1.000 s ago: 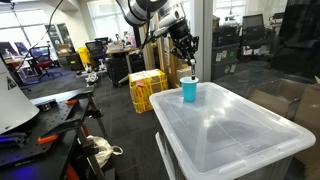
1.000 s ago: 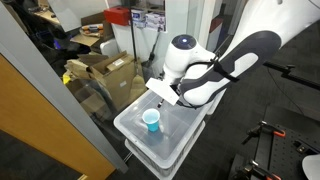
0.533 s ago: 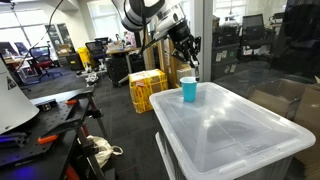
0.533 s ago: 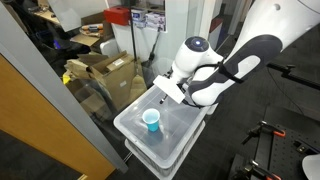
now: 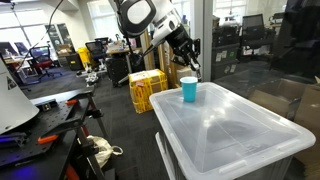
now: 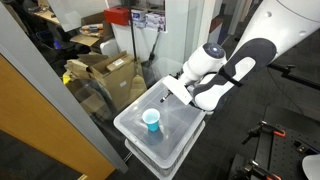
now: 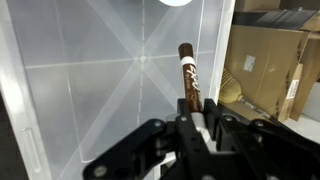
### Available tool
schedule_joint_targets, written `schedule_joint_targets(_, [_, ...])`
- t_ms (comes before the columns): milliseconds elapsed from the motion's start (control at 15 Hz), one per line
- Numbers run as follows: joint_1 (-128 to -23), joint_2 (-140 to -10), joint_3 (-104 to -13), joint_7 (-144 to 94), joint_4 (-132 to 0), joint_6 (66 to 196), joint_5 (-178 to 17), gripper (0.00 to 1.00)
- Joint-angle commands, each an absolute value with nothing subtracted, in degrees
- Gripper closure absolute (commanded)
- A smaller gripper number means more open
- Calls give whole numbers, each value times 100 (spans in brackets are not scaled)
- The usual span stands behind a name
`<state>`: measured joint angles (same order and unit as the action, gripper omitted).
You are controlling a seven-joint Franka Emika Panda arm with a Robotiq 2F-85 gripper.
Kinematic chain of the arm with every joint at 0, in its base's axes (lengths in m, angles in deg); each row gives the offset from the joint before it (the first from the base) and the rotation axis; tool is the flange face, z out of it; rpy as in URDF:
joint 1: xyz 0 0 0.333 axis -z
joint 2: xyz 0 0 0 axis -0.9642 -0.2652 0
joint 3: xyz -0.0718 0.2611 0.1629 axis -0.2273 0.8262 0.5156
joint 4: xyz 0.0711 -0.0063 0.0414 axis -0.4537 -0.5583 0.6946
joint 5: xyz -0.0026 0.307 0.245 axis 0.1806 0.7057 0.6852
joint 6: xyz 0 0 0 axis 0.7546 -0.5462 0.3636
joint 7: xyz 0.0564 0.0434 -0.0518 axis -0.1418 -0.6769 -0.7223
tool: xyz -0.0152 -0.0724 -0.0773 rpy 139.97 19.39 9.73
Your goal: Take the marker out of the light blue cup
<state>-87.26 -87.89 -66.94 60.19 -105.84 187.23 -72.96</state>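
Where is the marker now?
In the wrist view the marker is clamped in the gripper, out over the translucent bin lid. In an exterior view the gripper hangs just above the light blue cup.

"What sort of place was it?"

"A lab set in an open office. Swivel chairs (image 5: 97,50) stood along the floor. Cardboard boxes (image 6: 105,70) were piled behind a glass partition (image 6: 60,105). A workbench (image 5: 50,100) held tools, and a yellow crate (image 5: 147,90) stood nearby."
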Motion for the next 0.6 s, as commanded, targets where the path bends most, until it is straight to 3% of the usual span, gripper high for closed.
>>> schedule_joint_targets(0, [-7745,-8772,-5713,5321,-10757,19366,-6938,95])
schedule_joint_targets(533, [-5755,-8993,-4176,5187,-10462,19434,-7840,95])
